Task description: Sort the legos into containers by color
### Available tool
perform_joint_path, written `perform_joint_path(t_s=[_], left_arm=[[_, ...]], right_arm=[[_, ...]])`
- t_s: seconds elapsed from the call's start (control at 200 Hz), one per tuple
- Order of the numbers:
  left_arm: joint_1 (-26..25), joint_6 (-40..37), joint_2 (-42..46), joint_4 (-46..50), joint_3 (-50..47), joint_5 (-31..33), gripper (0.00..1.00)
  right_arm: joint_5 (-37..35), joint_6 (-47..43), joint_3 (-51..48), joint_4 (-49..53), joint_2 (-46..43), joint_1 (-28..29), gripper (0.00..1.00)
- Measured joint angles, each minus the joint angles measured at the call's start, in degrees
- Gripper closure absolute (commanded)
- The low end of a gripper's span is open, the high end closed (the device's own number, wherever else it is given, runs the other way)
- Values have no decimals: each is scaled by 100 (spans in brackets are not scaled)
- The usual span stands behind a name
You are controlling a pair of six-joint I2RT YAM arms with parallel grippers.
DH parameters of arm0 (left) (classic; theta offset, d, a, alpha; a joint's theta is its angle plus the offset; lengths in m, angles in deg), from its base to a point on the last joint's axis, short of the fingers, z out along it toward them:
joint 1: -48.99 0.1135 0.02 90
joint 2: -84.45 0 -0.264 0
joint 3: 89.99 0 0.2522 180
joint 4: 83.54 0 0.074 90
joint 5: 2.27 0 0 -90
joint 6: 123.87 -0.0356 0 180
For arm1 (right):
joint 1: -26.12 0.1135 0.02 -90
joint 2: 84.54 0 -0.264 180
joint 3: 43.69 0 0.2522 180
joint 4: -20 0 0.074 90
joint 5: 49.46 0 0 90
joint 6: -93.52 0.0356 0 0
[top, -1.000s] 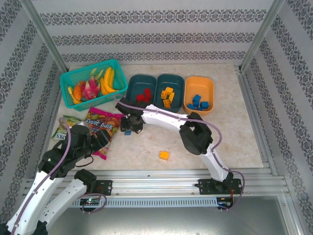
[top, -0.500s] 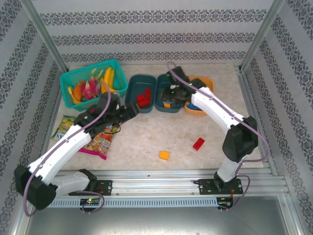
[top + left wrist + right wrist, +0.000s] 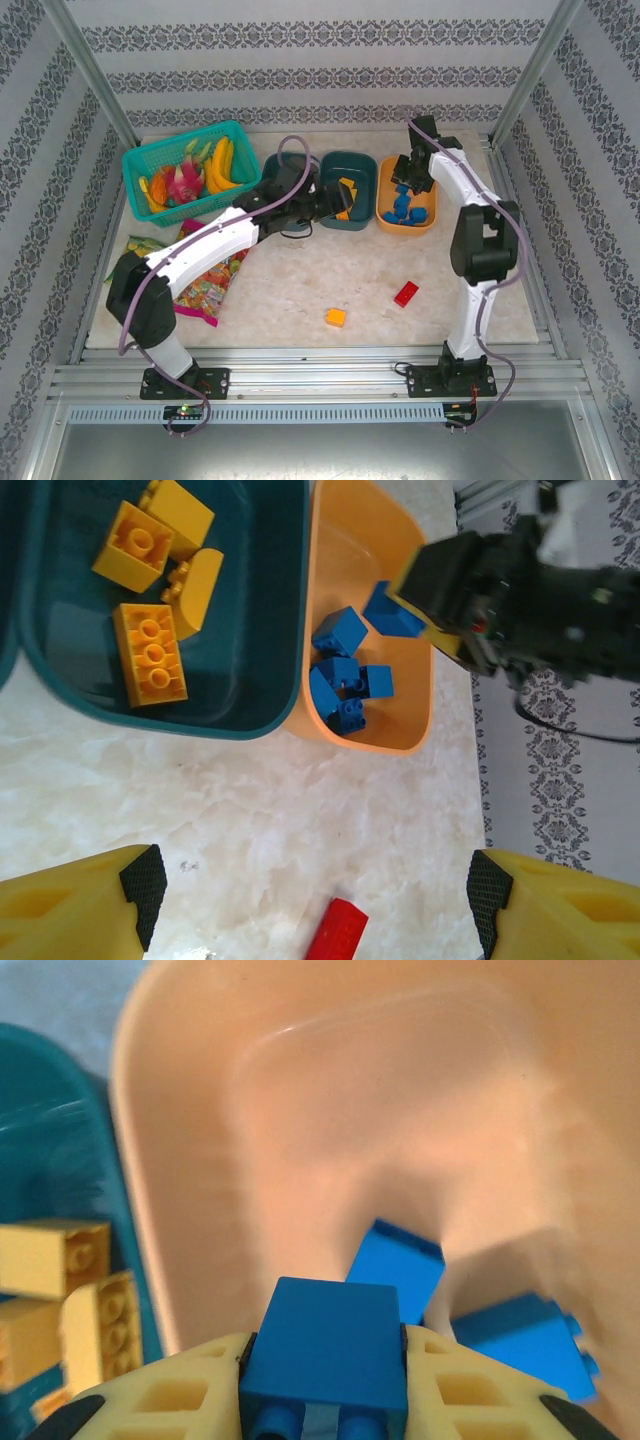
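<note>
The right gripper [image 3: 325,1390] is clamped on a blue brick [image 3: 325,1340] directly over the orange tub [image 3: 300,1080], with the other blue bricks [image 3: 395,1260] lying just below it. The left gripper [image 3: 318,880] hangs with its jaws wide apart, and a loose red brick [image 3: 338,935] sits on the table [image 3: 290,290] ahead of it.

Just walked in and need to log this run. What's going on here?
It's a colour-sorting job. The right gripper holds a blue brick over the orange tub, where other blue bricks lie. The left gripper is open above the table near the teal tub of yellow bricks. A red brick and an orange brick lie loose on the table, not yet sorted.
</note>
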Motion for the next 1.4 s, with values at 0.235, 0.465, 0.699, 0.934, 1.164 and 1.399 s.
perform_joint_path(t_s=[0.235, 0.465, 0.699, 0.934, 1.164, 1.399], left_arm=[[-74, -109, -420, -9, 448, -17, 19], [-168, -181, -446, 4, 448, -17, 19], [-284, -352, -446, 118, 448, -15, 19], [-544, -721, -446, 468, 455, 9, 19], [-1088, -1263, -553, 874, 664, 26, 19], [-1766, -1790, -1469, 1075, 1268, 31, 22]], right_arm=[[120, -122, 1095, 306, 1027, 2, 67], [210, -149, 1333, 496, 1145, -17, 48], [267, -125, 1274, 599, 1056, -22, 38], [197, -50, 590, 553, -374, 42, 37], [-205, 313, -1325, 365, -3224, 503, 39], [-232, 925, -3407, 890, -5816, 540, 37]])
